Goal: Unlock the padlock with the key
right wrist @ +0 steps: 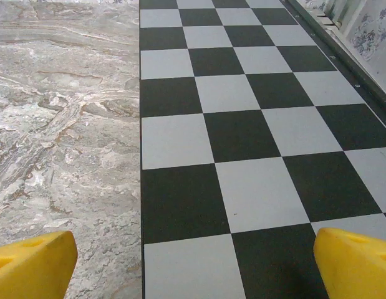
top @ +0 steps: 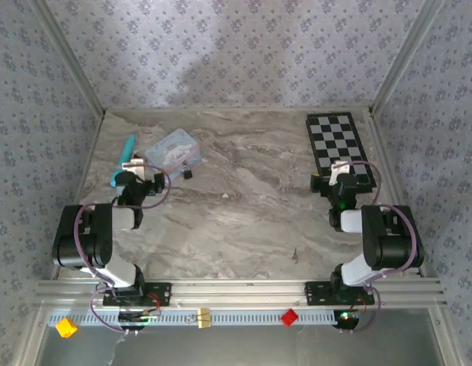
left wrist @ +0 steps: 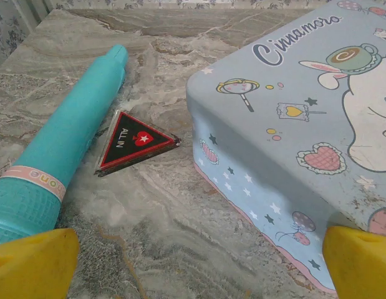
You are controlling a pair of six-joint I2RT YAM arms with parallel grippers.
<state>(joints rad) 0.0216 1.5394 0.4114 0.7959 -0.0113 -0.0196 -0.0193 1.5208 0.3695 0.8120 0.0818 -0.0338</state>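
left pincer (left wrist: 196, 265) apart, empty, low beside pale blue tin (left wrist: 292, 124), judged poised to grasp | right pincer (right wrist: 193, 265) apart, empty, over chessboard (right wrist: 242, 124), judged parked | padlock (top: 187, 173) on desk (top: 251, 206) just beside tin's near side, untouched | step: unlocking not yet begun

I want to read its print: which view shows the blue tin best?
Left wrist: the blue tin sits close, lettering and cartoons legible, though cropped. Top external shows it nearly whole but tiny.

A chessboard (top: 340, 149) is laid far right on the marble-patterned table (top: 243, 206); far left are set a teal tube (top: 123, 160), triangular token (left wrist: 135, 141), blue tin (top: 172, 149) and padlock (top: 187, 173).
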